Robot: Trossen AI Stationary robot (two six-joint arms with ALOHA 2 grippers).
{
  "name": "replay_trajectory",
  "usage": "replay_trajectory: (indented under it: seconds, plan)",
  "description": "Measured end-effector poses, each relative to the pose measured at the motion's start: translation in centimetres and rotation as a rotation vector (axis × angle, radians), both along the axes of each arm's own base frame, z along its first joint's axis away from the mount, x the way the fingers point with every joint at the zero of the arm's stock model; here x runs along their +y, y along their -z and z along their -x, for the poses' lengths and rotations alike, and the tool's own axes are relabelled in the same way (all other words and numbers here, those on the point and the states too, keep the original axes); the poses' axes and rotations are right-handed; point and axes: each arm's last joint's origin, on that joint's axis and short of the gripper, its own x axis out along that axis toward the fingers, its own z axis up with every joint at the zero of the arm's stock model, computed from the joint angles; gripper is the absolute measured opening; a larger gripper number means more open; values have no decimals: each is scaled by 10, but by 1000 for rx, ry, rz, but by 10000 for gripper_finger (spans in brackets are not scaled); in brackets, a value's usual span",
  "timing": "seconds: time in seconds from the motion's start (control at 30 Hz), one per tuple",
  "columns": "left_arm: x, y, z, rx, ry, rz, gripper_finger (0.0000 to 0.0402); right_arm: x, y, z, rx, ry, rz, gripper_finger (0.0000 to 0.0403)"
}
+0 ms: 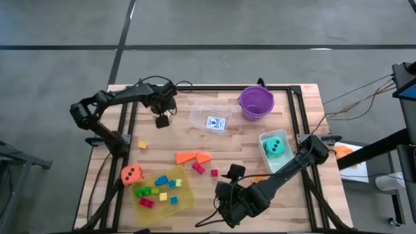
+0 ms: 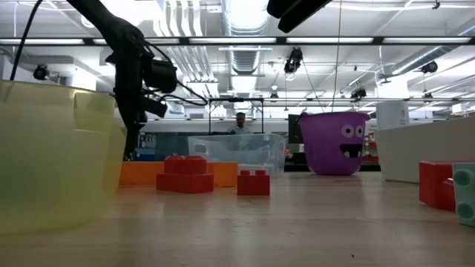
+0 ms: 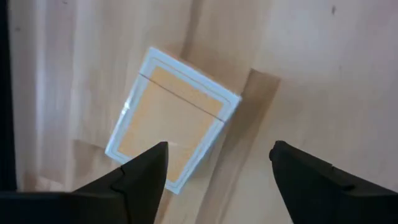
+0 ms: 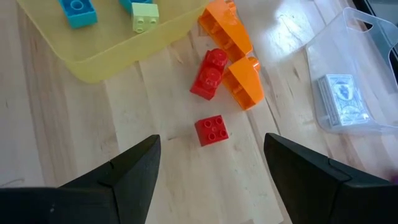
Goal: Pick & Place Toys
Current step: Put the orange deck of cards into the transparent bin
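A card pack (image 3: pixel 171 121) with an orange back and white border lies flat on the wood. My left gripper (image 3: pixel 217 171) hangs open above it, pointing down; the pack sits off toward one finger and touches neither. In the high view this gripper (image 1: pixel 162 120) stands left of centre and hides the pack. My right gripper (image 4: pixel 211 155) is open in the air above a small red brick (image 4: pixel 211 130); in the high view it is near the front middle (image 1: pixel 234 172). Beyond the brick lie a second red brick (image 4: pixel 208 73) and two orange wedges (image 4: pixel 236 59).
A yellow tray (image 1: pixel 185 203) with several bright bricks stands at the near left, an orange die (image 1: pixel 132 174) beside it. A clear tub (image 1: pixel 198 112) holding a card pack (image 1: pixel 217 123) and a purple bucket (image 1: pixel 255 103) stand at the back. A teal die (image 1: pixel 275 147) sits right.
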Motion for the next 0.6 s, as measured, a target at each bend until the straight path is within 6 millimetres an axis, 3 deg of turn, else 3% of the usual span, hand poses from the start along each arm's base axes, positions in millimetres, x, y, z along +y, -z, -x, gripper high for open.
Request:
replay_trajectory:
  seconds: [0.37,0.6]
  plan:
    - [-10,19,0,123,235,-133,379,0,0,0,3,-5,4,283]
    - [-9,20,-7,52,290,-158,399,0,0,0,6,-12,8,283]
